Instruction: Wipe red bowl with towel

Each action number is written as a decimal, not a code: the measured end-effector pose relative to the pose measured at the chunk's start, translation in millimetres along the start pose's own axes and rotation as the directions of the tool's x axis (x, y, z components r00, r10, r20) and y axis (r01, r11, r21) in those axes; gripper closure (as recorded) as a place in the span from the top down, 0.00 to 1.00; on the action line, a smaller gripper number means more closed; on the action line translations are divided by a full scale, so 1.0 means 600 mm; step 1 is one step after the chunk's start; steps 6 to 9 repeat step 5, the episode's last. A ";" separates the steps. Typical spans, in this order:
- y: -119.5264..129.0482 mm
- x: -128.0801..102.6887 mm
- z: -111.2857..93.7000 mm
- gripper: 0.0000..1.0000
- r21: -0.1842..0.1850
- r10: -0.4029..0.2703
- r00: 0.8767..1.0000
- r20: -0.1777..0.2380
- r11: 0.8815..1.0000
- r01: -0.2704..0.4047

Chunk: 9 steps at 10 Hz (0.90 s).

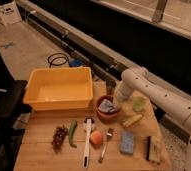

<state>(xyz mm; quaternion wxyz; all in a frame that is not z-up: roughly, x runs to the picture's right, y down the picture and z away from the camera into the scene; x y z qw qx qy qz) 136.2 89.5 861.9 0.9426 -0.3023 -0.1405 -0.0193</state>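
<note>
Desk (49, 159) is carrying, by count: 1 yellow tub (59, 91) at back-left, 1 red bowl (108, 111) w/ 1 towel (107, 105) inside, 1 gripper (110, 98) working just over the bowl. Front edge: 1 grape bunch (59, 136), 1 green pepper (72, 133), 1 peach (96, 137), 1 fork (105, 144), 1 blue sponge (127, 142), 1 brush (153, 148). Right side: 1 banana (132, 120), 1 green cup (138, 103).

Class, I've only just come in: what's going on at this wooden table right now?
A white robot arm reaches in from the right, its gripper down at the red bowl in the middle of the wooden table. A bluish towel lies inside the bowl under the gripper, so it looks busy wiping. The yellow tub sits to the bowl's left.
</note>
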 end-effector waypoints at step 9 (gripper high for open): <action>-0.041 -0.061 0.018 0.00 0.010 -0.073 0.997 0.012 0.997 0.073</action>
